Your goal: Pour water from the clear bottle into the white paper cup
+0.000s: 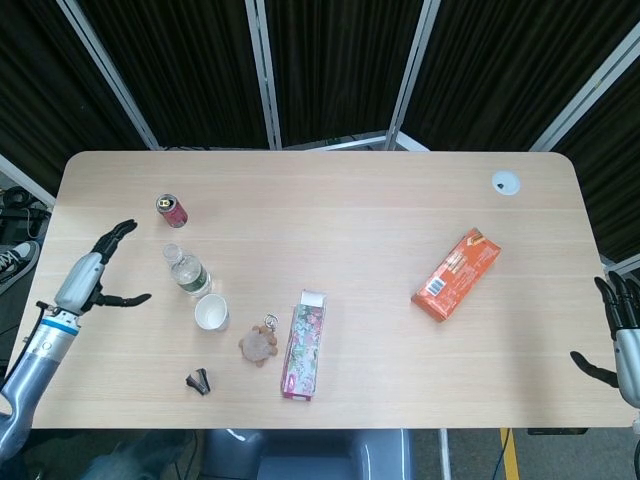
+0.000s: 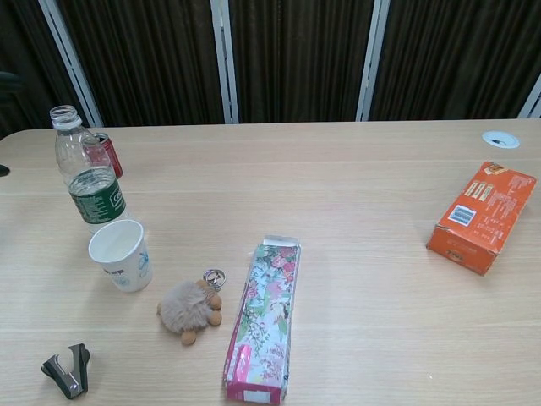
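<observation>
The clear bottle (image 1: 186, 271) (image 2: 87, 181) stands upright and uncapped on the table, with a green label around its middle. Just in front of it stands the white paper cup (image 1: 211, 313) (image 2: 122, 255), upright. My left hand (image 1: 95, 273) hovers open at the table's left edge, fingers spread, well apart from the bottle. It holds nothing. In the chest view only this hand's fingertips show at the left edge. My right hand (image 1: 622, 335) hangs open off the table's right edge, far from both objects.
A red can (image 1: 171, 210) (image 2: 105, 154) stands behind the bottle. A furry keychain (image 2: 192, 306), a flowered long box (image 2: 264, 316) and a black stapler (image 2: 68, 370) lie near the cup. An orange box (image 1: 455, 273) lies to the right.
</observation>
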Robot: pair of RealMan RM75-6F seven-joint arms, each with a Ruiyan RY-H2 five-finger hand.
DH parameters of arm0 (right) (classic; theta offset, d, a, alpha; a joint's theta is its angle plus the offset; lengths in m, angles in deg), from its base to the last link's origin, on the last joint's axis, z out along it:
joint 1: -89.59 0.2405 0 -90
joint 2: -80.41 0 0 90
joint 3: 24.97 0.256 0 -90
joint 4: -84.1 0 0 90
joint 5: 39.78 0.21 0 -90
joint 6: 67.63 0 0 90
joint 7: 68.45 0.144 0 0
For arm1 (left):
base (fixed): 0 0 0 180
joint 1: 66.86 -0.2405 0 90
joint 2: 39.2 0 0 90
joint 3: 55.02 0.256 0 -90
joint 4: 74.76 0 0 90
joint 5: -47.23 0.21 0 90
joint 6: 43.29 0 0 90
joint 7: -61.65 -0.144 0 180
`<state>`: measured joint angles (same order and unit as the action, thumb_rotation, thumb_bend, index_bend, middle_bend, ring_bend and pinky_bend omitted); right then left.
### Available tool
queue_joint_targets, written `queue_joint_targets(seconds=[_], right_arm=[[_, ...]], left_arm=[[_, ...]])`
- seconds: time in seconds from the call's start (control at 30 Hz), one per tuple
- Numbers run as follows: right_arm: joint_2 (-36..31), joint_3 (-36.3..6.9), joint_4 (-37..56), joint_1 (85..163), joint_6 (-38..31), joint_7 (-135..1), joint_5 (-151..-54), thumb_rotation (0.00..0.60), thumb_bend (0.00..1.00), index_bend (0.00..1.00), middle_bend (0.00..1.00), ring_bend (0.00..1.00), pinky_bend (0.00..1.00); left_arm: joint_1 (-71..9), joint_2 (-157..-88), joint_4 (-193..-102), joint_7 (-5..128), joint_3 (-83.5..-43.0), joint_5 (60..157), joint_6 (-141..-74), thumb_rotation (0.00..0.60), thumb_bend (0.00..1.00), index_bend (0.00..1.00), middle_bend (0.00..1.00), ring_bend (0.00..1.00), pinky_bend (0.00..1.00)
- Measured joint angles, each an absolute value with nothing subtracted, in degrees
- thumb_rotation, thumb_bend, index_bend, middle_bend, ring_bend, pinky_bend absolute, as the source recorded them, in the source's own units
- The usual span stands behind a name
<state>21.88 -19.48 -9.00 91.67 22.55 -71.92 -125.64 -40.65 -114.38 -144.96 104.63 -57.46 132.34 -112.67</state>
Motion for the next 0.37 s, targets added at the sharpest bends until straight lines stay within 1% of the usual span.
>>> queue_joint_targets(seconds=[0.13, 0.37], right_arm=[[22.55, -19.56, -9.33, 91.34, 23.34, -70.58, -126.50, 0.600, 0.00, 0.00, 0.00, 0.00, 0.00], [23.18, -19.74, -9.18, 91.13, 24.25, -69.18, -128.07, 0.600, 0.00, 0.00, 0.00, 0.00, 0.00]], left_arm=[[-43.84, -111.75, -149.29, 94.69, -57.31, 131.99, -117.79, 0.600, 0.00, 0.00, 0.00, 0.00, 0.00], [-50.08, -108.06, -160.21, 73.10, -56.40, 131.79, -127.15, 0.600, 0.00, 0.00, 0.00, 0.00, 0.00]])
